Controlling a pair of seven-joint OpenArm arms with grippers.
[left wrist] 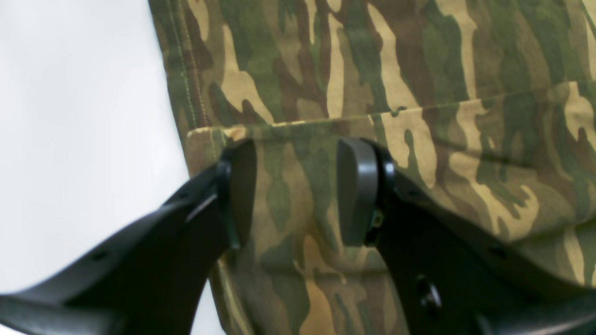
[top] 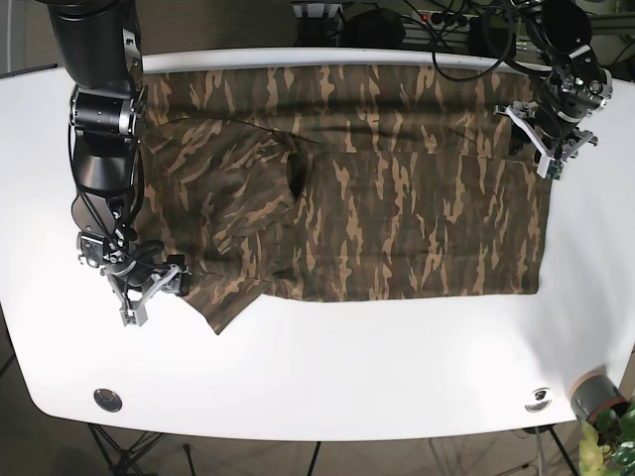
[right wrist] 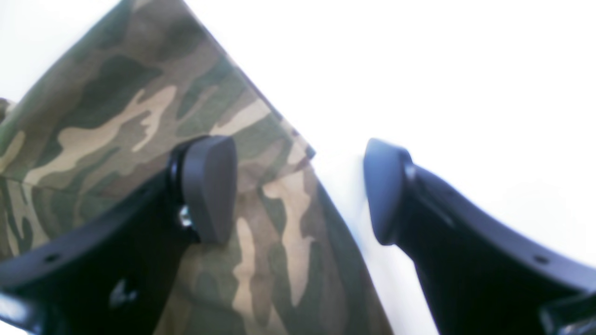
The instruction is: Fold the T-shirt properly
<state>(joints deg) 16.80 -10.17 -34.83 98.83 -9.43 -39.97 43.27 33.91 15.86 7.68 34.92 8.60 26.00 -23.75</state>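
Both pincers are part open with nothing pinched. Left gripper (left wrist: pixel 295 190) has its two pads hovering over a folded edge of the camo T-shirt (top: pixel 397 188); right gripper (right wrist: pixel 298 190) straddles the cloth's border, one pad over fabric and the other over bare white table (top: pixel 327 387).

So the shirt itself: it's spread across the far half of the table, mostly flat, with one side already flopped over itself into a doubled layer, and a loose corner (top: pixel 220 322) sticking out toward the near edge just beside the right gripper. Looks like thin woven cotton, so I'd guess light, totally limp, not slippery and not fragile. It'll drape and wrinkle the moment you lift it and won't hold any shape.

Where to grab? My take is hems and corners only. The stitched hem (left wrist: pixel 186 60) in the left wrist view is thicker and gives the pads something to bite. On the doubled section, pinch both layers together or the top one peels away. Lifting from mid-panel would just bunch it up.

Off the shirt, there's a small potted plant (top: pixel 600 416) at the table's near corner, well apart.
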